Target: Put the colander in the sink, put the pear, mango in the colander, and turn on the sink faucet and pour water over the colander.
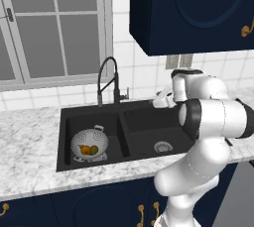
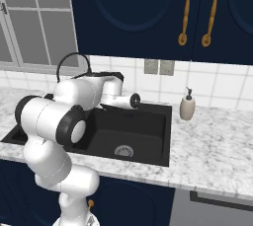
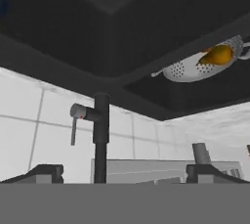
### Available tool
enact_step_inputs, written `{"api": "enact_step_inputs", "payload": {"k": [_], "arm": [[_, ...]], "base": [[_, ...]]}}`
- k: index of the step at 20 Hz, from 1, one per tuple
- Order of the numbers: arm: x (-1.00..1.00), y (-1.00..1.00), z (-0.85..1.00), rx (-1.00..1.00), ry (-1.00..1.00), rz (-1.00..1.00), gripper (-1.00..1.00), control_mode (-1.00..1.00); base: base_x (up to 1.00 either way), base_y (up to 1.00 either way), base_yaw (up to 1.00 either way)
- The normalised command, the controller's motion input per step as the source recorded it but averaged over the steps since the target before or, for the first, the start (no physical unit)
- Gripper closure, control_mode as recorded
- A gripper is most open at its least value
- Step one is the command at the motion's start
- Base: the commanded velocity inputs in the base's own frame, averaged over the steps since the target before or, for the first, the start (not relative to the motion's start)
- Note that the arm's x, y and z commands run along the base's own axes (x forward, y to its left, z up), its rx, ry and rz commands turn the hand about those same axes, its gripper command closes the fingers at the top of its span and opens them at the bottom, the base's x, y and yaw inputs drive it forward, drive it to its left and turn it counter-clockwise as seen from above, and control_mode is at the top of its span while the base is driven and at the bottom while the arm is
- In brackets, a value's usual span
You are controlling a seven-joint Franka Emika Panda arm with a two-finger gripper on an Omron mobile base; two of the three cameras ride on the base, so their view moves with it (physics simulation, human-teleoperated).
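The silver-grey colander [image 1: 90, 142] sits in the left basin of the black sink [image 1: 67, 137]. Inside it lie an orange-yellow mango [image 1: 84, 148] and a greenish pear [image 1: 94, 150]. The black gooseneck sink faucet [image 1: 108, 79] stands behind the divider between the basins. My gripper [image 1: 161, 100] hovers over the back of the right basin, to the right of the faucet, open and holding nothing. The hand view is rolled upside down. Its fingertips [image 3: 46, 172] stand wide apart and frame the faucet stem [image 3: 101, 135] and side lever [image 3: 74, 120]. The colander [image 3: 195, 67] with the mango [image 3: 218, 55] shows at its upper right.
A white soap dispenser [image 2: 187, 105] stands on the marble counter [image 2: 212, 146] right of the sink. The right basin holds only its steel drain [image 2: 123, 150]. Dark blue cabinets [image 1: 193, 8] hang overhead, and a window [image 1: 49, 28] is behind the left basin. The tiled wall is close behind the faucet.
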Motion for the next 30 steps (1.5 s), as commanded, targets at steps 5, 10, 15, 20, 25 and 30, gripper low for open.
{"api": "enact_step_inputs", "payload": {"k": [5, 10, 15, 20, 25, 30], "arm": [[0.05, 0.20, -0.17, 0.00, -0.27, 0.10, -1.00, -1.00], [0.02, 0.02, 0.04, 0.00, -0.15, 0.10, -1.00, -1.00], [0.13, 0.00, 0.26, 0.02, 0.00, 0.04, -1.00, -1.00], [0.18, 0.15, 0.45, 0.06, 0.00, 0.00, -1.00, -1.00], [0.20, 0.23, 0.06, 0.01, 0.01, -0.02, -1.00, -1.00], [0.32, 0.00, -0.18, 0.01, 0.00, -0.01, -1.00, -1.00]], "base": [[0.00, 0.00, 0.00], [0.00, 0.00, 0.00], [0.00, 0.00, 0.00], [0.00, 0.00, 0.00], [0.00, 0.00, 0.00], [0.00, 0.00, 0.00]]}}
